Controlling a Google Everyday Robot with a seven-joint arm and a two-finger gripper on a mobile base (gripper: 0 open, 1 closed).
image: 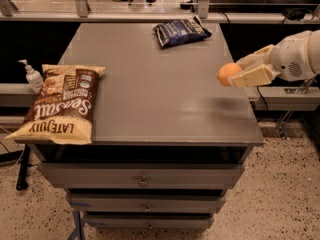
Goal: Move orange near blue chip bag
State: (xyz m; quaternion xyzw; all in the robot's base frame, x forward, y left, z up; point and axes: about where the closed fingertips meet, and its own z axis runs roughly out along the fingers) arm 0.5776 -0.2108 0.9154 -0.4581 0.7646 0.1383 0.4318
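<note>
My gripper (239,73) comes in from the right and is shut on the orange (228,73), a small round fruit held in the air above the table's right edge. The blue chip bag (181,32), dark navy and crinkled with white lettering, lies at the far end of the grey table (150,94), up and to the left of the orange and well apart from it.
A large brown-and-yellow Late July chip bag (60,104) lies on the table's left side, overhanging the front left corner. A hand-sanitiser pump bottle (31,76) stands on a ledge left of the table. Drawers sit below the tabletop.
</note>
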